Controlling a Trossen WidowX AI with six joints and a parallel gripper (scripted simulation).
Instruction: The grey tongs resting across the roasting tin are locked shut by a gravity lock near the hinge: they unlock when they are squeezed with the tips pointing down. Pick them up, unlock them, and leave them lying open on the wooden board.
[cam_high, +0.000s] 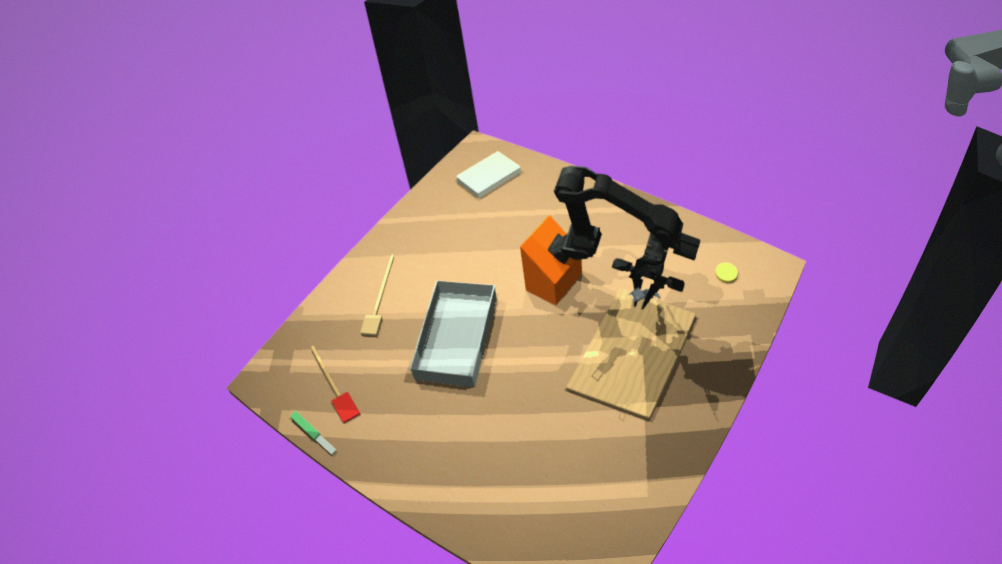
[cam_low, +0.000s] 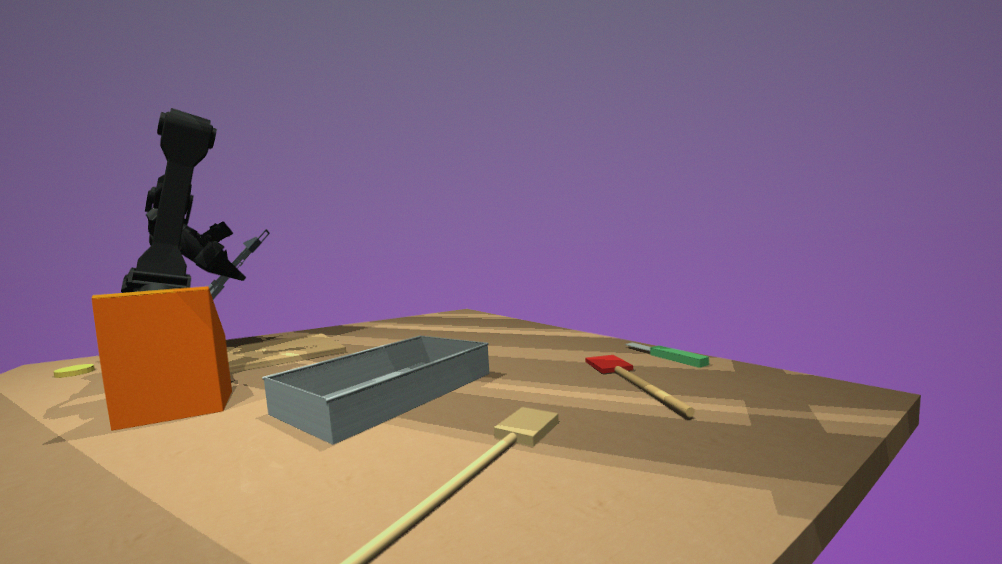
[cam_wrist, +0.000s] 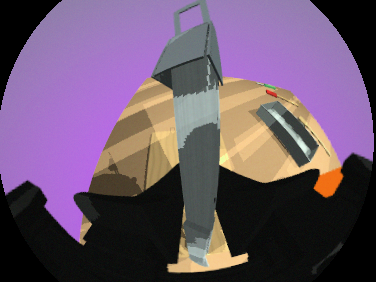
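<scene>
The grey tongs (cam_high: 637, 294) (cam_low: 251, 245) (cam_wrist: 199, 135) are in the air. My gripper (cam_high: 640, 303) (cam_wrist: 193, 164) is shut on them, with a finger on each side. In the exterior view they slant steeply, the loop end up and the other end down toward the arm's base, partly hidden by the orange block. The wrist view shows the loop and wide hinge part at the top; whether the lock is released cannot be told. The wooden board (cam_high: 631, 381) (cam_low: 322, 348) (cam_wrist: 162, 145) lies below. The roasting tin (cam_high: 452, 336) (cam_low: 399, 399) (cam_wrist: 291, 131) has nothing across it.
An orange block (cam_high: 550, 269) (cam_low: 161, 364) (cam_wrist: 328, 183) stands beside the arm's base. A yellow disc (cam_high: 726, 271) (cam_low: 73, 370) and a white slab (cam_high: 488, 173) lie farther off. A red spatula (cam_high: 345, 407), a wooden spatula (cam_high: 371, 325) and a green-handled knife (cam_high: 305, 425) lie beyond the tin.
</scene>
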